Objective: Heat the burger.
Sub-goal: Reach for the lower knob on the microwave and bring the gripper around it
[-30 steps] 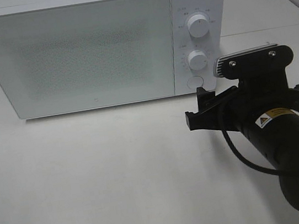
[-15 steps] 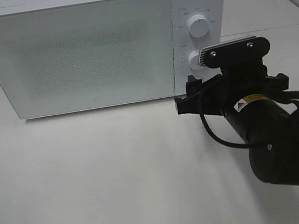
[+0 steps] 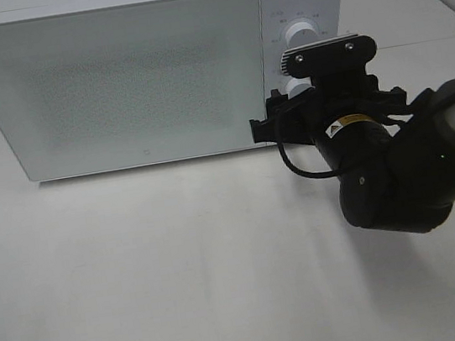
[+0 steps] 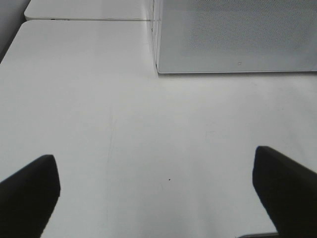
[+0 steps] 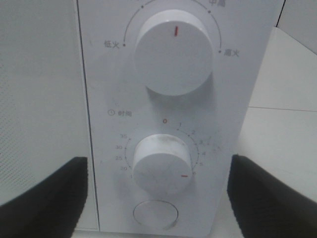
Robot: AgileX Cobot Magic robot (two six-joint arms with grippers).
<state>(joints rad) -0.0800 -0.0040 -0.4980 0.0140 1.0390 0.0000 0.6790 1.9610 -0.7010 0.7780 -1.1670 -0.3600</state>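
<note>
The burger is out of view; the white microwave (image 3: 113,76) has its door shut, and the frosted door shows nothing inside. My right gripper (image 3: 289,115) is open, right in front of the control panel, with its black fingers (image 5: 44,198) on either side of the lower timer knob (image 5: 161,163) and apart from it. The timer knob's red mark points to the lower right of its dial. Above it is the power knob (image 5: 173,52), and below it a round button (image 5: 155,214). My left gripper (image 4: 158,193) is open over bare table.
The white table (image 3: 157,274) stretches in front of the microwave. The right arm's black body (image 3: 397,172) fills the table's right side. In the left wrist view the microwave's lower front corner (image 4: 161,69) lies far ahead of the fingers.
The right arm has moved in toward the microwave's control panel, bringing its gripper from beside the round button up around the timer knob. The left gripper's earlier position is not shown.
</note>
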